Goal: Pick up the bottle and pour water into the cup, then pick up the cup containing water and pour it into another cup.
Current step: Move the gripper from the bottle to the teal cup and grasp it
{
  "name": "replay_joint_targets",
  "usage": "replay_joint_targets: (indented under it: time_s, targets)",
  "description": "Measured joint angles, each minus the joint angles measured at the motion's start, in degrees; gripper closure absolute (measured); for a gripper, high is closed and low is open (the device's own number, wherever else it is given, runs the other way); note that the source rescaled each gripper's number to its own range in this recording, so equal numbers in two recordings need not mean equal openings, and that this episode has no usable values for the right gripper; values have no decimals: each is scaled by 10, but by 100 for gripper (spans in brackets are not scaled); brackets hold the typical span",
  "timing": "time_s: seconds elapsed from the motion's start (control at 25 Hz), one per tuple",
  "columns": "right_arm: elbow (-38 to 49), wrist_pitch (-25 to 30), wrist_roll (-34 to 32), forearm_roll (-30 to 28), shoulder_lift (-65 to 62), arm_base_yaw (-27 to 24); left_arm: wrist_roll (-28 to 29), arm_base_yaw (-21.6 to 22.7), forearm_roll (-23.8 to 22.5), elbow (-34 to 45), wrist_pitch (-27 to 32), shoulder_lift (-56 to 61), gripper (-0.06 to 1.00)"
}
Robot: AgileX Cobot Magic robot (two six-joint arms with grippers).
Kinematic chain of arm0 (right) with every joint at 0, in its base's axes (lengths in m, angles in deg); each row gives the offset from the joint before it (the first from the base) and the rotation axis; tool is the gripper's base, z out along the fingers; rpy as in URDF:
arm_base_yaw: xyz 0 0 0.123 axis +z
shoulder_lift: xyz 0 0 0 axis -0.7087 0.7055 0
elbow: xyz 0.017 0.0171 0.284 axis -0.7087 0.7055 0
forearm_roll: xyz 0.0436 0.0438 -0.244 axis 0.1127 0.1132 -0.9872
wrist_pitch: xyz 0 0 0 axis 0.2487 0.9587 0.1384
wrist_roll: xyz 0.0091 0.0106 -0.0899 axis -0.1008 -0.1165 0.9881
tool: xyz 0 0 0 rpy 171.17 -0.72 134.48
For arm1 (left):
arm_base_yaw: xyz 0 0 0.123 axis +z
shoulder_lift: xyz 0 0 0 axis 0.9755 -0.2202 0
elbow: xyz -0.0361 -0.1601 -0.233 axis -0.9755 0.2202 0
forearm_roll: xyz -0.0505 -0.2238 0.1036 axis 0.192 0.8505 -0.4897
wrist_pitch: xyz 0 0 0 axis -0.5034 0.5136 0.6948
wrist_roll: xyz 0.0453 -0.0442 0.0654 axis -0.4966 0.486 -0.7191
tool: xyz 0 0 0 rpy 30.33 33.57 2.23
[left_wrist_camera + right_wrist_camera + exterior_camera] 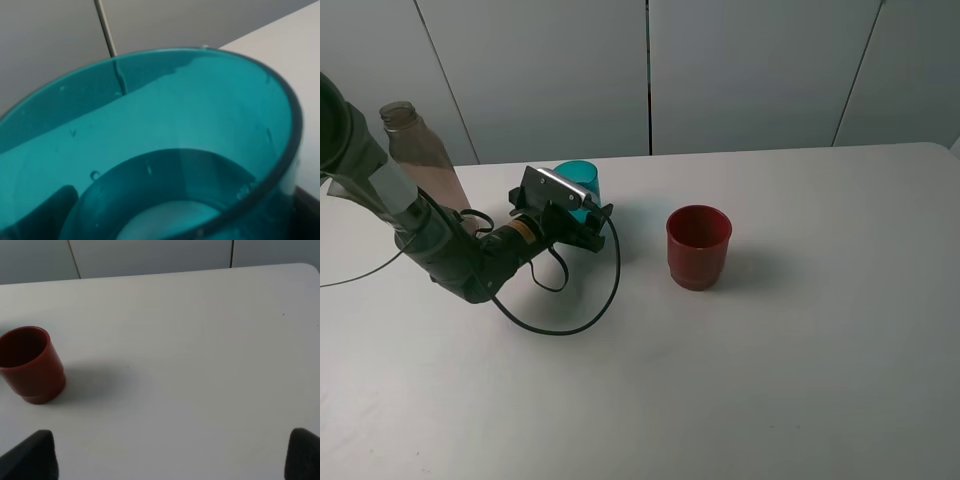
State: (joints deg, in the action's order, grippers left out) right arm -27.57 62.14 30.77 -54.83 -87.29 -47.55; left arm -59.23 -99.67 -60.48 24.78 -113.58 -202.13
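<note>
1. Our left arm lies low over the table (800,380), reaching toward 2 o'clock, and puts the left gripper (583,206) at the teal cup (579,179).
2. Its fingers (47,212) flank the teal cup; we cannot tell whether they press it.
3. The bottle (417,152) stands at the teal cup's 9 o'clock and the red cup (699,246) at its 4 o'clock.
4. Our right gripper (170,455) hovers with its fingers spread wide, well apart from the red cup.

The translucent teal cup (578,176) stands upright between the fingers of the left end effector (582,207), the tall, smoky, capless bottle (412,150) upright to its left, the squat dark red cup (698,246) upright, well apart to its right.
</note>
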Motion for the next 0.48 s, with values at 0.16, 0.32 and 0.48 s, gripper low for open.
replay_joint_targets:
  time_s: [0.16,0.32,0.48]
  targets:
    - [0,0,0,0,0,0,-2,1,0,-7,0,-1,0]
    - [0,0,3,0,0,0,-3,5,-1,-16,0,-4,0]
    - [0,0,3,0,0,0,-3,6,-1,-20,1,-10,0]
